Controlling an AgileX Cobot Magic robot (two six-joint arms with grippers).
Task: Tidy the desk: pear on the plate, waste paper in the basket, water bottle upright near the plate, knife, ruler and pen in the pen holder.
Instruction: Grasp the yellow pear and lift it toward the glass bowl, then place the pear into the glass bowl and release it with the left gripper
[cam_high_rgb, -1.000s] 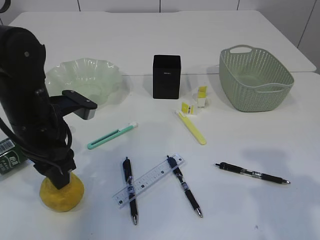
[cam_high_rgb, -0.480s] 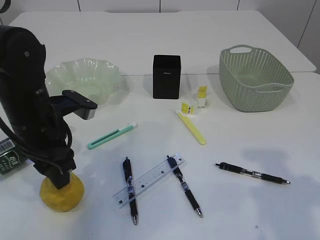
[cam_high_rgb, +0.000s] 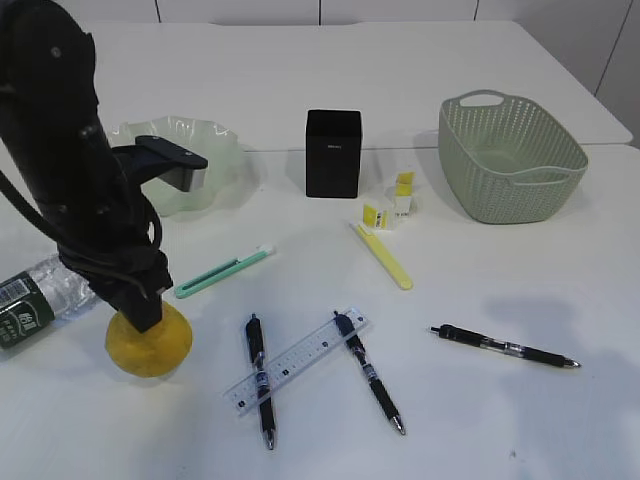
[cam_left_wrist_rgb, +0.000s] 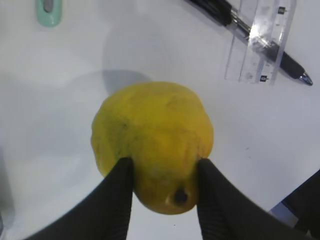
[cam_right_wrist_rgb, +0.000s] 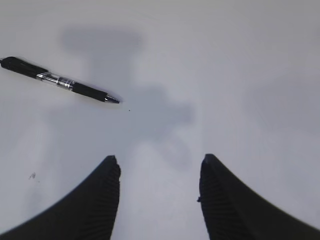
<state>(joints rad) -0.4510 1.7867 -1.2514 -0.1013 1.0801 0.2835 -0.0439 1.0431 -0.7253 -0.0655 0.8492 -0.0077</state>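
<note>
On a white desk (cam_high_rgb: 450, 60), the left gripper (cam_left_wrist_rgb: 162, 187) pinches the yellow pear (cam_high_rgb: 148, 340) at about eight o'clock, clear of the tabletop, so the pear step is underway and next calls for carrying it toward eleven o'clock onto the green glass plate (cam_high_rgb: 222, 150), while the right gripper (cam_right_wrist_rgb: 159, 170) hangs open and empty.

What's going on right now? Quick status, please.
Left end effector shut on pear, lifted off desk. Right end effector open, empty. Plate free; nothing in the way.
</note>
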